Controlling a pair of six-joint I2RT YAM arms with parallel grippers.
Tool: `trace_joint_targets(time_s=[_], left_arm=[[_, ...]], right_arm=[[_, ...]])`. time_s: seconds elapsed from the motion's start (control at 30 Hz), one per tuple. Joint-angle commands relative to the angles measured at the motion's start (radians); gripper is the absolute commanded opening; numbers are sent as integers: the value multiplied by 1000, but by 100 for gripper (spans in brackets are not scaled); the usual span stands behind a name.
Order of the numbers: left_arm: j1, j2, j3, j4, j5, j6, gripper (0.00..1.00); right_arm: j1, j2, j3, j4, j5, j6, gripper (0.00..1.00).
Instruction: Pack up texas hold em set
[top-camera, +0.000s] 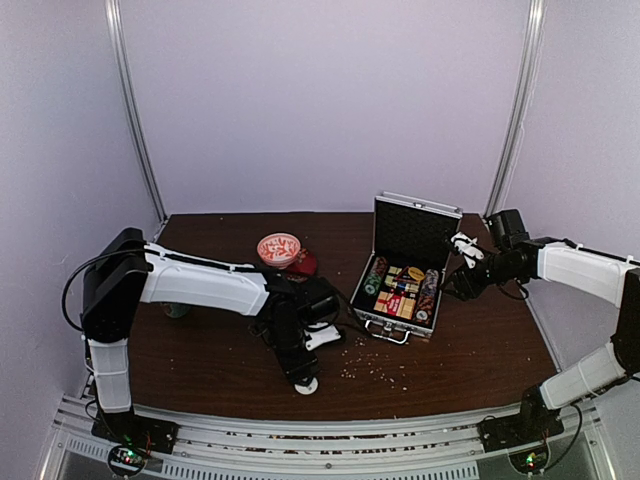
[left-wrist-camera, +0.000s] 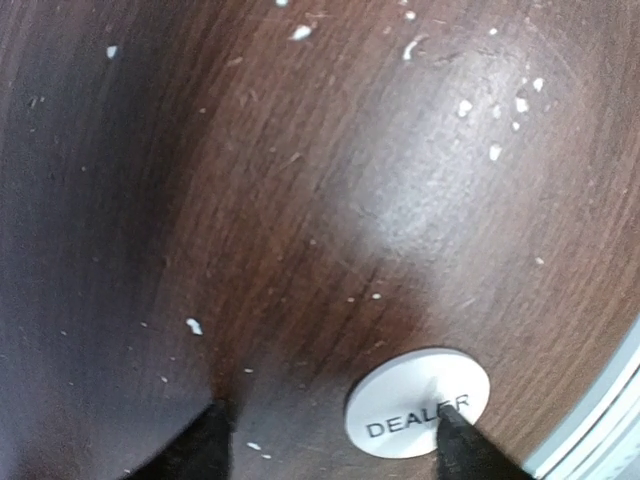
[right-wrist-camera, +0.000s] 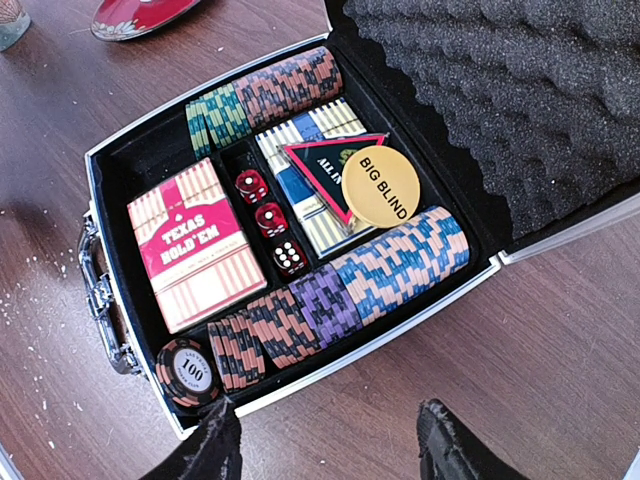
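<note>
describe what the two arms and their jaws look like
Both the left arm and right arm have white boxy link covers with black joints and black wrists. A black cable loops beside the left shoulder. The jaws are black and tapered.

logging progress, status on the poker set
Left gripper open over dealer disc, flat on table. Right gripper open, empty, by open case. Only crumbs in between.

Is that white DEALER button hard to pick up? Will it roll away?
Probably hard: the DEALER button lies flat on the smooth table, leaving little edge to grab. It looks stiff and thin, likely light, so a nudge should slide it. Flat like that, it shouldn't roll unless tipped on edge.
</note>
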Motion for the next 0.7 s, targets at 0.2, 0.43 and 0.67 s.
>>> trace_joint_targets(time_s=[0.2,0.43,0.67], left_arm=[[-12,-69,-18,20,83,-1,83],[-44,-56,-26,20,28,6,77],[-68,-26,-36,27,10,1,74]], right_arm=[[-7,14,7,-14,-24,-6,61],[-7,23,8,-15,-26,-9,61],[-7,31,11,-18,-27,-11,61]])
